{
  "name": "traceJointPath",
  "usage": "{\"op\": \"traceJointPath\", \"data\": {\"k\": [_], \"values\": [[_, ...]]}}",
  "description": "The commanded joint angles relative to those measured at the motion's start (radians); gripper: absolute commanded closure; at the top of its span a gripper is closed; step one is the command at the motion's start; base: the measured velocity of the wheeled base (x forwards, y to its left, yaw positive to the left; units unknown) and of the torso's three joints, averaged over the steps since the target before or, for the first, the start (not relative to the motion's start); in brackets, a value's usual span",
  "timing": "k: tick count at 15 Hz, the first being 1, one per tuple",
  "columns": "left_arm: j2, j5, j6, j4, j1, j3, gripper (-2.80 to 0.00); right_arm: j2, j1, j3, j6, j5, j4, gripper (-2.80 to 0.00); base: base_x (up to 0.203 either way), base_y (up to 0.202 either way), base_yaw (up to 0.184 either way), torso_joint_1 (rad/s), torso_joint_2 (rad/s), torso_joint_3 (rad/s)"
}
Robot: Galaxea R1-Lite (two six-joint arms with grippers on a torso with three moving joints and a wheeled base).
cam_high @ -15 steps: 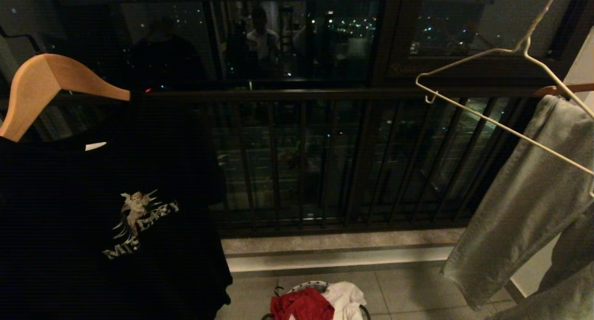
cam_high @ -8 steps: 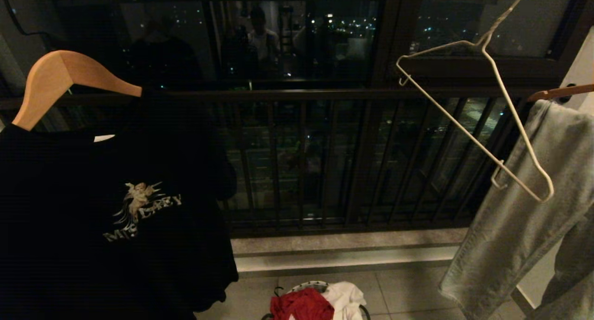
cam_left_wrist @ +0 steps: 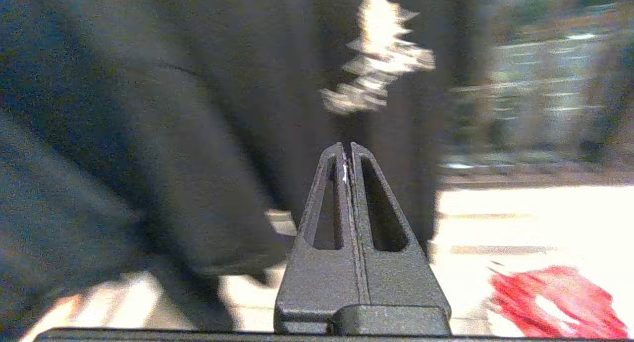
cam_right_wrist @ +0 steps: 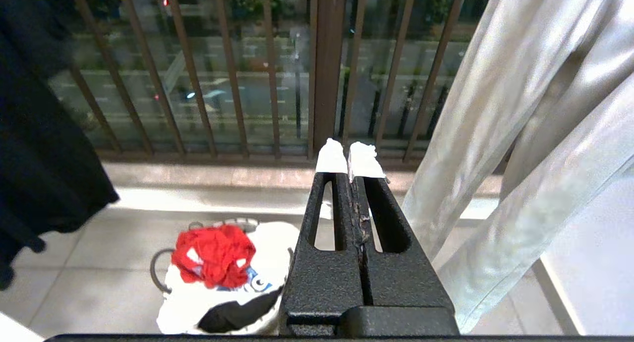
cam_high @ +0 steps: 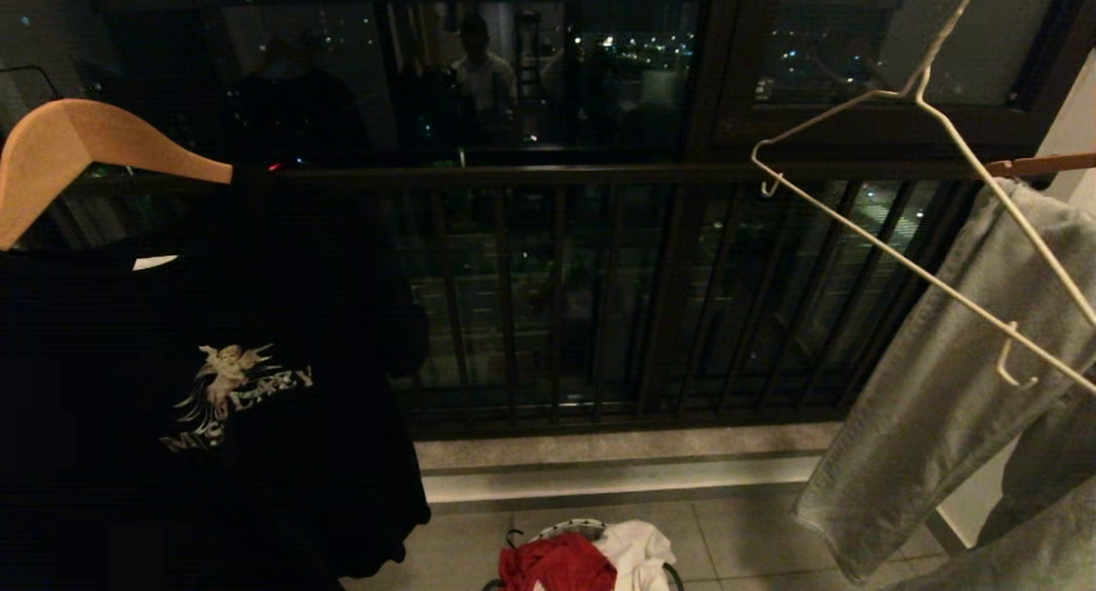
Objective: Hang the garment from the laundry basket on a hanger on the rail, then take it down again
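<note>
Left tool (cam_left_wrist: 348, 156) fingers pressed together, nothing between them, right next to the black T-shirt (cam_left_wrist: 163, 124), pointing at it, floor below. Right tool (cam_right_wrist: 350, 158) also closed tight and empty, white-taped tips, aimed at the balcony railing (cam_right_wrist: 327, 64), above and beside the laundry basket (cam_right_wrist: 218, 292). Garment (cam_high: 556, 564), red, crumpled, lies in the laundry basket on the tiled floor with a white cloth (cam_high: 635, 550) just beside it. Laundry basket sits below the railing, between black T-shirt and grey trousers (cam_high: 950, 377). Hanger (cam_high: 920, 218), thin white wire, bare, tilted, hangs high above the basket, in front of the grey trousers. Black T-shirt is on a wooden hanger (cam_high: 77, 150).
</note>
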Motion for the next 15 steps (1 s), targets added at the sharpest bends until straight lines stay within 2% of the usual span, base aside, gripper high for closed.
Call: {"op": "traceJointPath", "data": {"k": [1,3,6,8,12,15], "values": [[-0.070,-0.029,-0.072,-0.001,0.000,0.061,0.00,-0.092,-0.003,0.182,-0.003,0.006,-0.089,0.00,0.000,0.000,0.000,0.000,0.00,0.000],[-0.070,-0.121,-0.137,0.004,0.000,0.077,0.00,-0.134,-0.004,0.354,-0.005,0.016,-0.227,0.00,0.000,0.000,0.000,0.000,0.00,0.000],[-0.070,-0.138,-0.135,0.017,0.000,0.099,0.00,-0.151,-0.005,0.560,-0.007,0.022,-0.454,0.00,0.000,0.000,0.000,0.000,0.00,0.000],[-0.070,-0.141,-0.108,0.072,0.000,0.093,0.00,-0.154,-0.005,0.647,-0.008,0.024,-0.561,0.00,0.000,0.000,0.000,0.000,0.00,0.000],[-0.070,-0.141,-0.112,0.075,0.000,0.090,0.00,-0.154,-0.005,0.673,-0.008,0.021,-0.590,0.00,0.000,0.000,0.000,0.000,0.00,0.000],[-0.070,-0.141,-0.113,0.075,0.000,0.092,0.00,-0.155,-0.005,0.678,-0.087,-0.036,-0.543,0.00,0.000,0.000,0.000,0.000,0.00,0.000]]}}
